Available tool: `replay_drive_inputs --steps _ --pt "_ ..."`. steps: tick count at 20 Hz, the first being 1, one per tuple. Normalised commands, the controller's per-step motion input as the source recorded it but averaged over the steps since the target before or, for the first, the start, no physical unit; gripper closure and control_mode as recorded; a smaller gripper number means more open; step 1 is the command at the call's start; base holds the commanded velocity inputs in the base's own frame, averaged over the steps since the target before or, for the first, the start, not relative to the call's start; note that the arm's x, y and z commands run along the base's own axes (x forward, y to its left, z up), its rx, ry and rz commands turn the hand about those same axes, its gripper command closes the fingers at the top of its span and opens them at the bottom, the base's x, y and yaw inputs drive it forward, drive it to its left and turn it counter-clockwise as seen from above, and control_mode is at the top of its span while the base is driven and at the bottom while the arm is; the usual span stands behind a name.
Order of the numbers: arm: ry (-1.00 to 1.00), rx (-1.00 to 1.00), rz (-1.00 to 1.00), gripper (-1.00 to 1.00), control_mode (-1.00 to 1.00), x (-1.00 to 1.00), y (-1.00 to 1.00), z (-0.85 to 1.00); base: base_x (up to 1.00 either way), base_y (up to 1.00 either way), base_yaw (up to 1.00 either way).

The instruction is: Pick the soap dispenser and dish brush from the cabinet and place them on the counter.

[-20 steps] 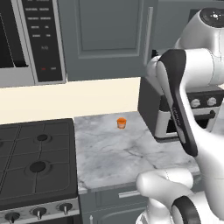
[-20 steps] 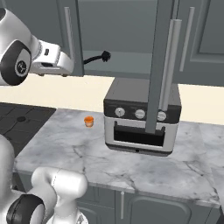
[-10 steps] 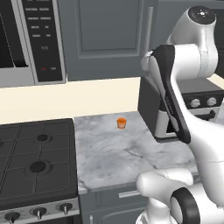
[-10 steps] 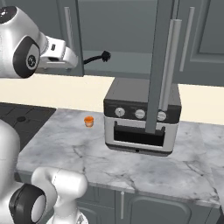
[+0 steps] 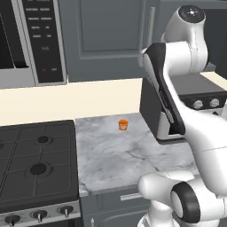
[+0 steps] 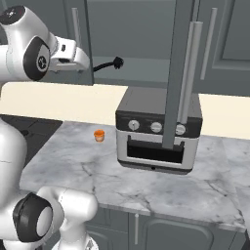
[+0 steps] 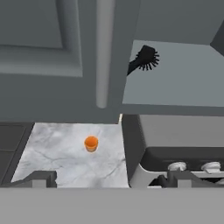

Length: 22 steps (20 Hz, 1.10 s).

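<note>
Reach step – hand (image 7: 107, 178) wide open, holding nothing. dish brush (image 7: 143, 61) lying on cabinet (image 6: 146, 68) shelf near front edge. Next – line up and close in on its handle

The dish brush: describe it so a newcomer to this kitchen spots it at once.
Start at the grey-blue upper cabinet above the boxy countertop oven, where one door stands open. On the grey shelf inside lies the dish brush, a slim black stick ending in a small round bristled head. Nothing else there is black and thin; the only other small item is a tiny orange cup down on the marble counter.
</note>
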Motion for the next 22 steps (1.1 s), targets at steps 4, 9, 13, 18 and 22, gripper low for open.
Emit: replay_drive_inputs --steps 4,9,13,18,22 --pt "0.0 -0.01 0.0 -1.0 -1.0 0.38 -0.03 0.01 0.0 0.0 0.0" --pt "-0.07 0.0 0.0 -1.0 -1.0 0.31 -0.02 0.01 0.0 0.0 0.0" --pt "-0.06 0.0 -0.02 -1.0 -1.0 0.33 0.0 0.04 0.0 0.0 0.0" --pt "-0.05 0.0 -0.04 -1.0 -1.0 0.32 0.02 0.03 0.0 0.0 0.0" --pt "0.0 -0.01 -0.04 -1.0 -1.0 0.3 0.08 0.02 0.0 0.0 0.0"
